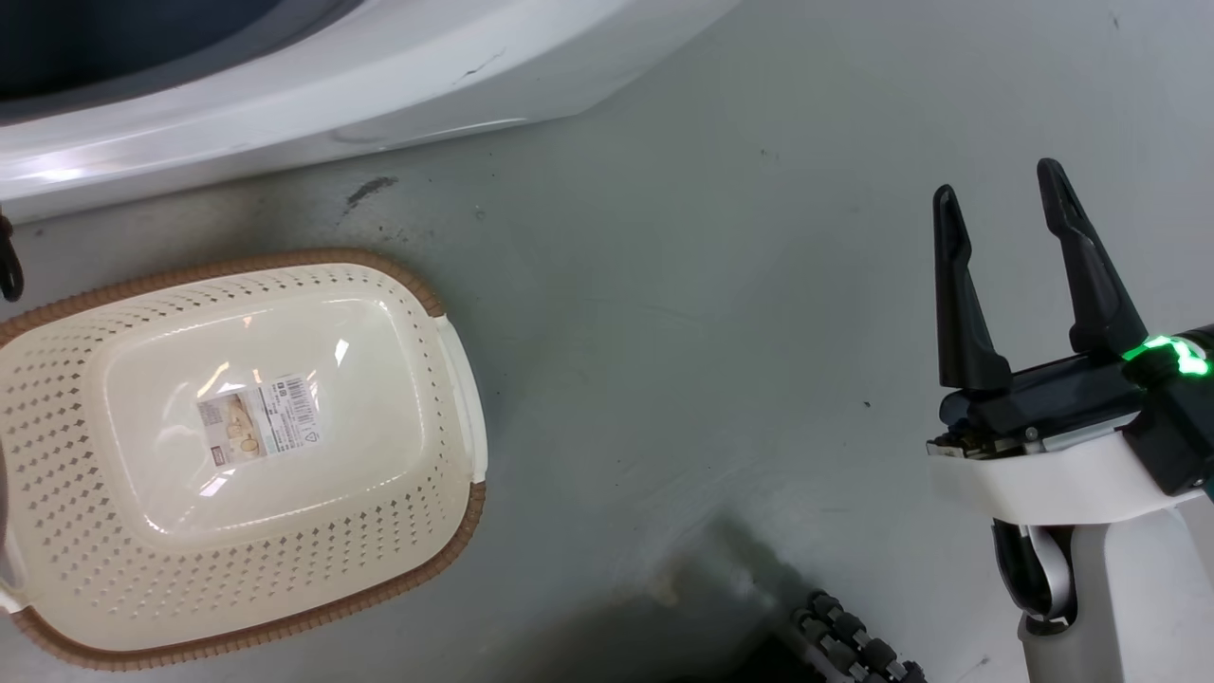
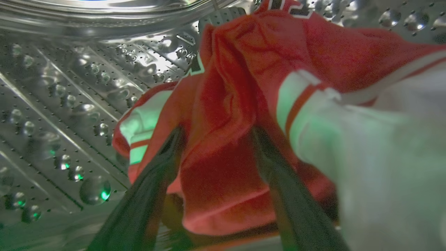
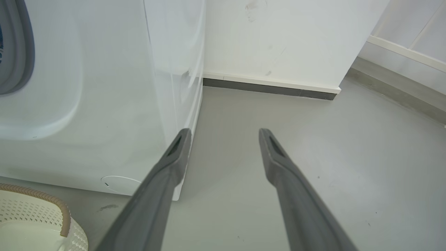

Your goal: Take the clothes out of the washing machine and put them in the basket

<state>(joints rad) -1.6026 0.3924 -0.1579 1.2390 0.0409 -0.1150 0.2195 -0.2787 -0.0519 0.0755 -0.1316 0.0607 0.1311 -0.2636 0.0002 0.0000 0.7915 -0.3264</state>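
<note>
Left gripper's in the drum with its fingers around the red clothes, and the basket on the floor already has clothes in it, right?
Not quite. The head view shows the basket empty, just a sticker on its bottom. The rest holds: the left gripper is in the drum, fingers open around the red clothes.

My right gripper (image 1: 996, 185) sits at the lower right of the head view, its two dark fingers (image 1: 963, 304) spread wide and pointing up. It rides on a white wrist (image 1: 1043, 484) with a green light (image 1: 1168, 353) glowing, above my pale forearm (image 1: 1129, 588). My left gripper (image 2: 216, 134) reaches forward with its jaws parted just as wide.
</note>
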